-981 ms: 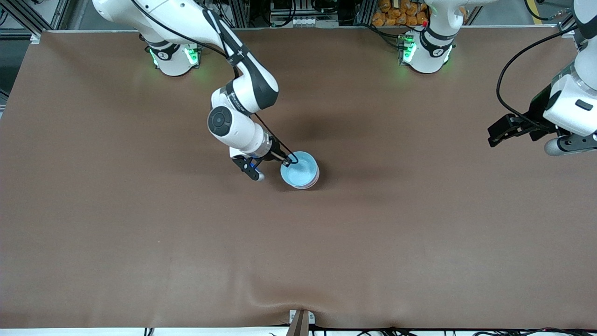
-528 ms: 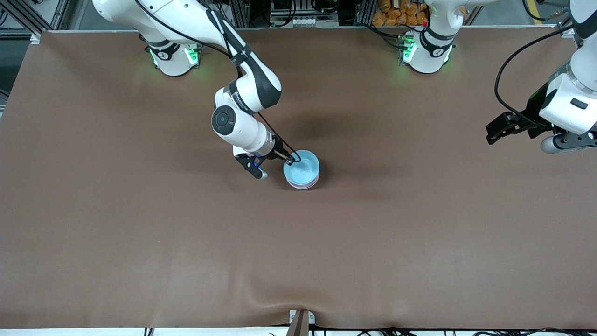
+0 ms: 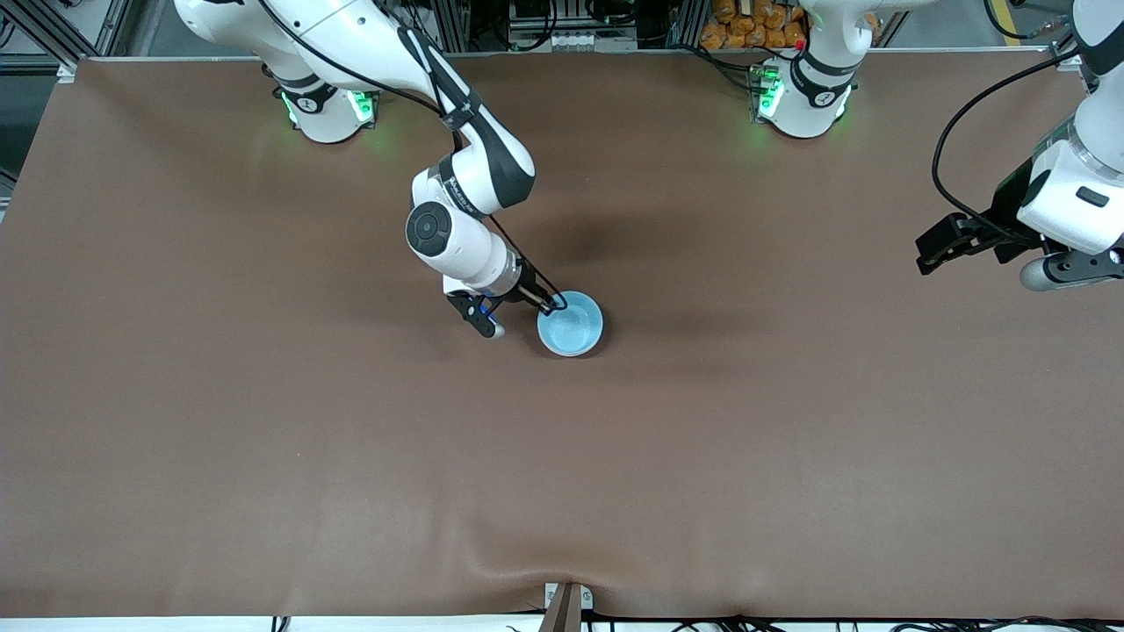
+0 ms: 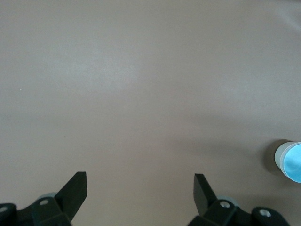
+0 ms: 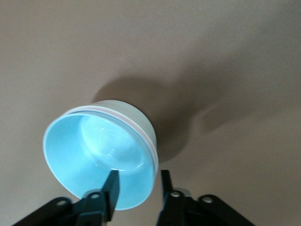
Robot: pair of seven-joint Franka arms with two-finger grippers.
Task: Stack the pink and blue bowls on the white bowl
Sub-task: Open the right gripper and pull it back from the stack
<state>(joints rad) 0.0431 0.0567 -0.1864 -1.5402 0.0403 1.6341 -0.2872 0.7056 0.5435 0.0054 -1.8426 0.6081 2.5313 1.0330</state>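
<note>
The light blue bowl [image 3: 571, 329] sits nested on top of a stack near the table's middle. In the right wrist view the blue bowl [image 5: 94, 150] sits inside a thin pale pink rim [image 5: 123, 114], and under that is the white bowl's outer wall [image 5: 136, 117]. My right gripper [image 3: 553, 305] straddles the blue bowl's rim, one finger inside and one outside [image 5: 138, 178]. Its jaws stand apart, wider than the rim. My left gripper [image 3: 935, 250] waits open and empty [image 4: 141, 178] over the left arm's end of the table. The stack also shows small in the left wrist view [image 4: 290, 161].
The brown table mat [image 3: 263, 439] has a small ridge at its edge nearest the front camera. A metal bracket [image 3: 566, 606] sits at that edge.
The blue bowl has come down and settled level into the stack; the pink rim below it no longer shows in the front view. The right arm shifted slightly. The left arm barely moved.
</note>
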